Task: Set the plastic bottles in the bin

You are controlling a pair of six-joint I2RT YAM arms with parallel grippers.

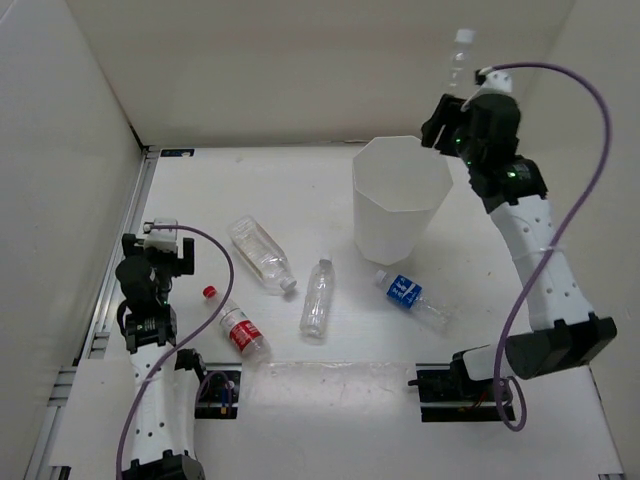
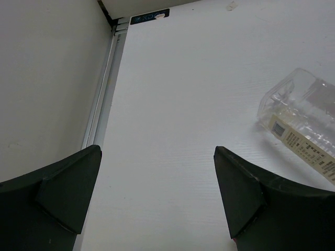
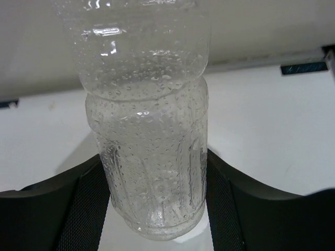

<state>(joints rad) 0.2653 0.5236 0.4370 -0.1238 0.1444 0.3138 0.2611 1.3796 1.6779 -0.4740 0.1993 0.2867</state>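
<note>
Hovering by the left rail [image 1: 122,255] with the left gripper [image 1: 160,240] spread wide, nothing between its fingers, bare table [image 1: 250,180] beneath. Lying to its right, all apart: red-cap bottle [image 1: 238,328] nearest the arm, big bottle [image 1: 260,255] behind it, slim bottle [image 1: 318,297] at centre, blue-label bottle [image 1: 408,293] just in front of the bin [image 1: 395,215]. Open table from there to the back wall. Standing upright right of centre, bin mouth open. Clamped on the fifth bottle [image 3: 152,157], right gripper [image 1: 455,125] raised beside the bin's far right rim.
</note>
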